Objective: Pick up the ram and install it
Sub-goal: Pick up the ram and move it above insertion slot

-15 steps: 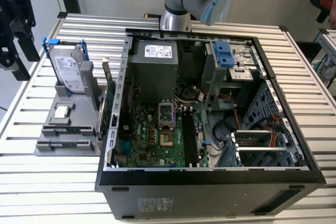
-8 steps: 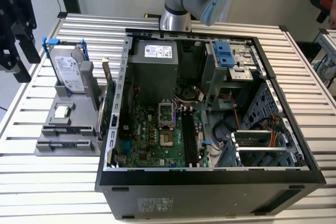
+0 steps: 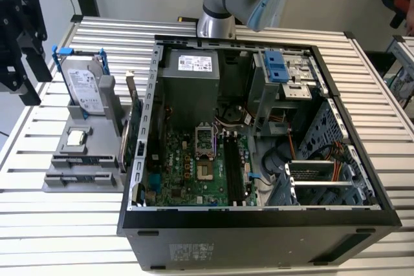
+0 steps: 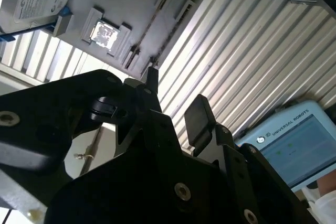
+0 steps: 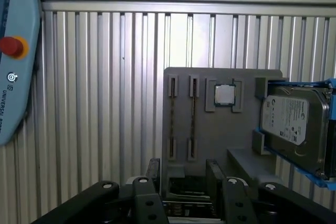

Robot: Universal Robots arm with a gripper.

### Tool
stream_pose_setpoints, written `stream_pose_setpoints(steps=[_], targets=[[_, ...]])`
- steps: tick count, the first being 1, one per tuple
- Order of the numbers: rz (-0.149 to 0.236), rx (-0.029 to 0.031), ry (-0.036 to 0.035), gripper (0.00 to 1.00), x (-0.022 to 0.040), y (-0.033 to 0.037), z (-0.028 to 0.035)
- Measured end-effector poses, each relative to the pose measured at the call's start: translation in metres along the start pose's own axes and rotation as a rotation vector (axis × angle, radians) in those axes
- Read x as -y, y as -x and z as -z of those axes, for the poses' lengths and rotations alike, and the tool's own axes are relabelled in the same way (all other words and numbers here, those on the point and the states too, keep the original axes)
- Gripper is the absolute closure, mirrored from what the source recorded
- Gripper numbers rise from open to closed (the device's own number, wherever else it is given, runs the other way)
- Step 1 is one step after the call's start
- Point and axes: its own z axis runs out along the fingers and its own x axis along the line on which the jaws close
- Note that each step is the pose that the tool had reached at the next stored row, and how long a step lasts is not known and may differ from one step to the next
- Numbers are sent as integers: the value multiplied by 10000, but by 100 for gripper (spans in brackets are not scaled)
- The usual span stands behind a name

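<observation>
Where print shows: a white sticker covers the hard drive (image 5: pixel 294 124), another sits on the power supply (image 3: pixel 194 63), and the teach pendant (image 5: pixel 16 61) carries lettering beside its red button.
Surface: a ribbed aluminium table (image 5: pixel 105 103), its slats running under everything.
Room: a plain wall beyond the table's far edge in the first wrist view.
Tray: a grey holder (image 5: pixel 220 140) keeps the hard drive upright in a blue frame at one end, a processor chip (image 5: pixel 224 94) flat in its recess, and two narrow slots beside the chip.
Task item: the ram (image 5: pixel 192 116) stands on edge in the slot nearer the chip, untouched.
Box: the computer case (image 3: pixel 259 237) lies open just beside the holder, on the exterior view's right, with the motherboard (image 3: pixel 187 172) exposed.
Gripper state: the gripper (image 5: pixel 182 165) has its fingers apart with nothing between them, near the holder and clear of the ram.
</observation>
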Motion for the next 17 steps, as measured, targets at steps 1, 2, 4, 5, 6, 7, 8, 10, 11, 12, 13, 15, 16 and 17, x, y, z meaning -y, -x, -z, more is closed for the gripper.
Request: stream_pose_setpoints(steps=[1,2,4,5,6,7,8,10,11,12,13,15,16,17], targets=[[0,0,0,0,0,0,-9],[0,0,0,0,-1,0,-18],[0,-1,0,0,-1,1,-32],[0,-2,1,0,-1,1,-35],[0,-2,1,0,-1,1,-36],[-1,-3,4,0,-1,0,-36],[-1,-2,3,0,-1,0,-36],[-1,0,2,0,-1,1,-38],[-1,0,3,0,-1,1,-38],[-1,1,1,0,-1,1,-42],[-1,2,0,0,-1,1,-47],[-1,0,2,0,-2,1,-58],[0,0,2,0,-2,1,-68],[0,0,3,0,-2,1,-77]])
